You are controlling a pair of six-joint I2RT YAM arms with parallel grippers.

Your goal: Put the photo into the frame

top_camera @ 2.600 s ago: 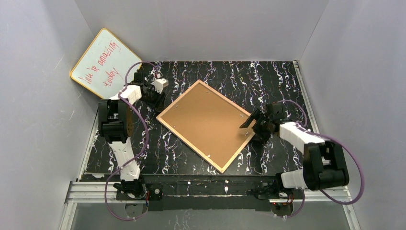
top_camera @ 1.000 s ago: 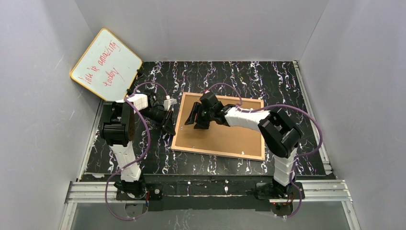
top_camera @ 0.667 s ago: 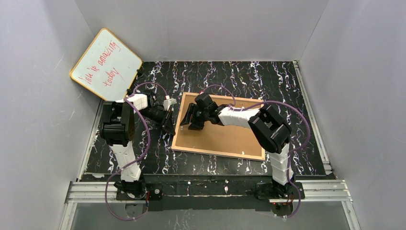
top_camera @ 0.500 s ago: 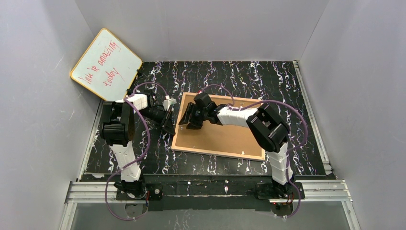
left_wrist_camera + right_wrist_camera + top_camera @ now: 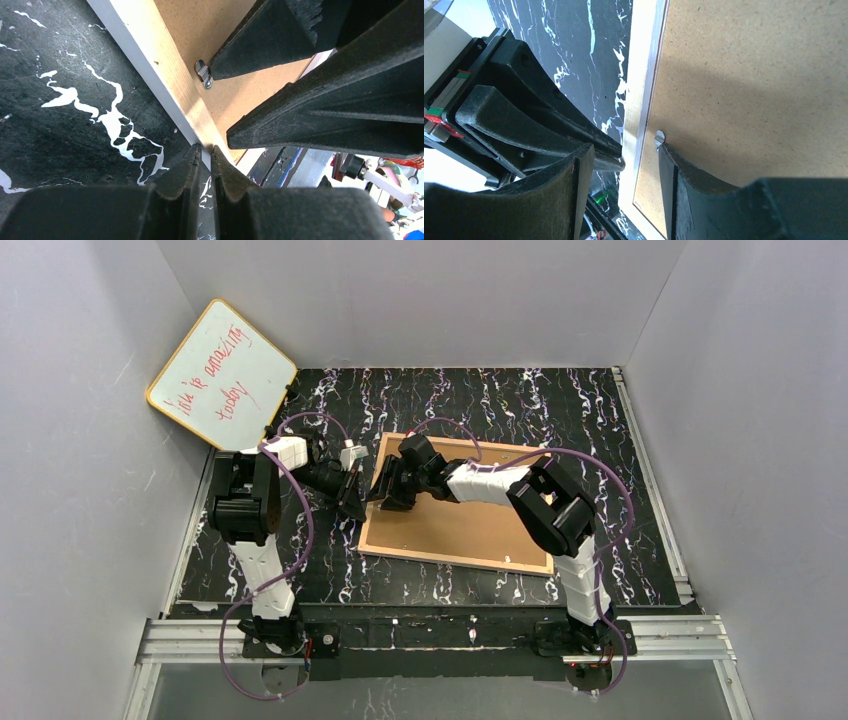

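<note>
Your left end effector (image 5: 206, 149) is closed down to a thin slit. Its ribbed black tips sit right at the left rim of the frame (image 5: 450, 562), and the rim isn't pinched between them. Your right end effector (image 5: 624, 150) stands about half open and holds nothing. It straddles that same rim, with one fingertip touching a small metal tab (image 5: 659, 136) on the backing board (image 5: 470, 525) and the other outside the frame.

A few seconds back the frame sat cornerwise like a diamond; now its long sides run nearly across the surface (image 5: 500, 400). Your right arm was then at the frame's right corner. It now reaches over the board to the left edge, and it crept slightly further left in the last second. Your left end effector was already at the frame's left corner and has moved toward the front.

The frame lies face down in the middle of the surface. It is a thin rectangle with a pale tan wood rim and a white outer side, filled by matte brown fibreboard. The surface is black with white marbled veins.
</note>
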